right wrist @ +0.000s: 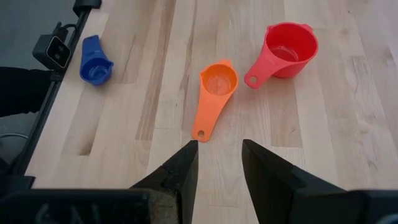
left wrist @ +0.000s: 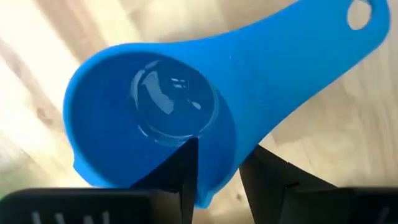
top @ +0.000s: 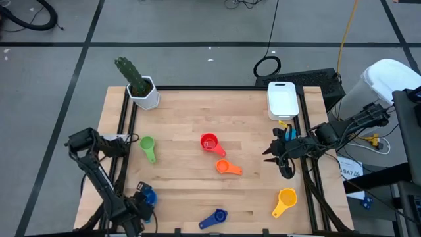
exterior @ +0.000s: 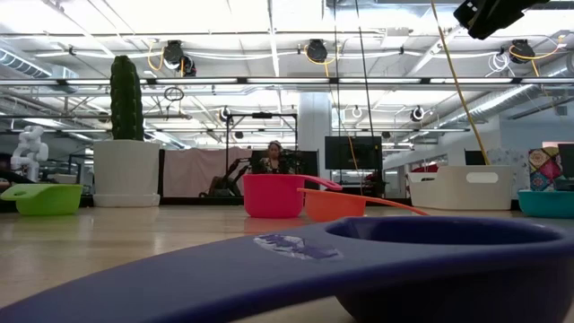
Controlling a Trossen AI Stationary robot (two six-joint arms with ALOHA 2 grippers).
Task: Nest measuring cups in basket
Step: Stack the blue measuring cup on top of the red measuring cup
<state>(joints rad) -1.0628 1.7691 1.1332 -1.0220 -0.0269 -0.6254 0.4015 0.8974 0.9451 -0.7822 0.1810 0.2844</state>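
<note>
My left gripper [top: 141, 201] is at the table's near left corner, part open around the wall of the light blue cup [top: 147, 195], which fills the left wrist view [left wrist: 161, 112]. My right gripper [top: 271, 155] hangs open at the right side, touching nothing. In its wrist view [right wrist: 217, 163] the orange cup [right wrist: 214, 93] and red cup [right wrist: 289, 50] lie ahead. On the table stand the green cup [top: 147, 148], yellow cup [top: 285, 201], dark blue cup [top: 214, 218] and teal cup [exterior: 547, 203]. The white basket [top: 283, 99] stands at the far right edge. My left gripper is about to grip the light blue cup by its bowl wall [left wrist: 217, 177], on the side beside the handle's root. One finger [left wrist: 180, 171] is inside the bowl and the other [left wrist: 267, 177] outside, the rim between them. Whether the cup is off the table, I cannot tell.
A white hexagonal pot with a green cactus [top: 141, 91] stands at the far left corner. Bare wood lies between the red cup [top: 209, 142] and the basket. Black frame rails run along the table's left and right edges. A person shows far off in the room [exterior: 273, 160].
</note>
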